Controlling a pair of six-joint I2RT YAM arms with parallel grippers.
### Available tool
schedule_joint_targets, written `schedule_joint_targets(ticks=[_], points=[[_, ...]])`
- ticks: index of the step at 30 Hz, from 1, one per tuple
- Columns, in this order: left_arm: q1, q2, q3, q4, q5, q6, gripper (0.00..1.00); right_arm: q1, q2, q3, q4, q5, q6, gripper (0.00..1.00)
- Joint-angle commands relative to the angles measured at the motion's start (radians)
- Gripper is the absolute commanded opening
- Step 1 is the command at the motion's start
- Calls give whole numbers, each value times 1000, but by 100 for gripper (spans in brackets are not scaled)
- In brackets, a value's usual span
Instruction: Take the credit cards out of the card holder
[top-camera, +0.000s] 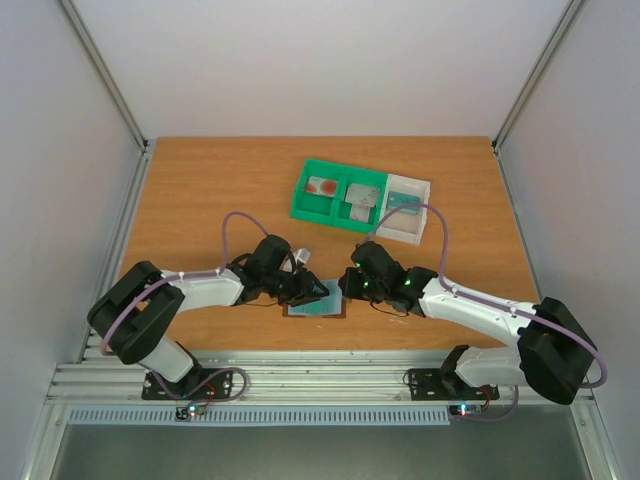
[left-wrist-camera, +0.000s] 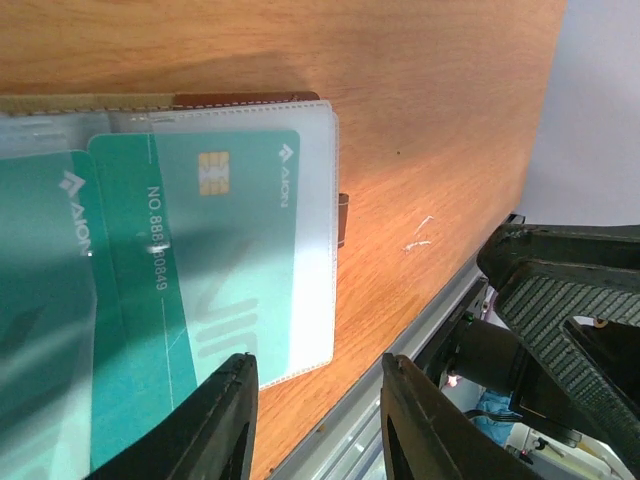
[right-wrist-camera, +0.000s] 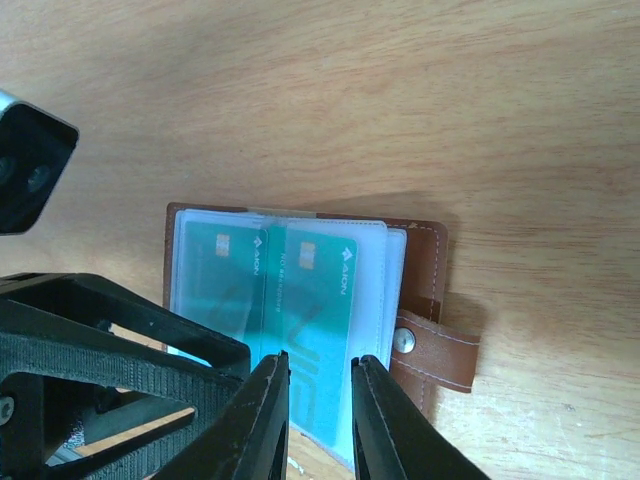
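**Q:** What is seen closest to the lens?

**A:** In the right wrist view, the two black fingers of the right gripper (right-wrist-camera: 318, 365) are seen at 6 o'clock, set narrowly apart. The end of a green card (right-wrist-camera: 310, 290) is framed in the gap. It is not pinched.

**Q:** Where is the card holder?

**A:** The card holder (top-camera: 315, 300) is laid open and flat on the table (top-camera: 200, 190), near the front edge and between the two arms. Seen from overhead, its long axis is run from 9 to 3 o'clock. Clear sleeves with green cards are turned face up.

**Q:** And the left gripper?

**A:** The left gripper (left-wrist-camera: 318, 362) is placed at the holder's 9 o'clock and parted moderately, with nothing between the fingers. A sleeve corner is crossed by one finger.

**Q:** Which hand is better placed?

**A:** The right, it is judged. The card's long axis is pointed at its fingers, so a straight pull back is favoured.

**Q:** What room is left?

**A:** Bare wood is left at 12 o'clock, up to the tray (top-camera: 318, 217). The table edge is close at 6 o'clock.
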Motion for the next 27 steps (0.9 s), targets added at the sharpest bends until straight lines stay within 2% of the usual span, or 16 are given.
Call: schedule_joint_targets(ticks=[1,15,27], points=[[-5,-27,20,-5,-38,31,36,6,-5,31,-20,9,-37,20],[27,-62,-19,-96,-141,81,36,6,132,98,27,-119,-58,16],[35,-3,-37,-97,-173,137,32,6,277,108,27,-115,-73,15]])
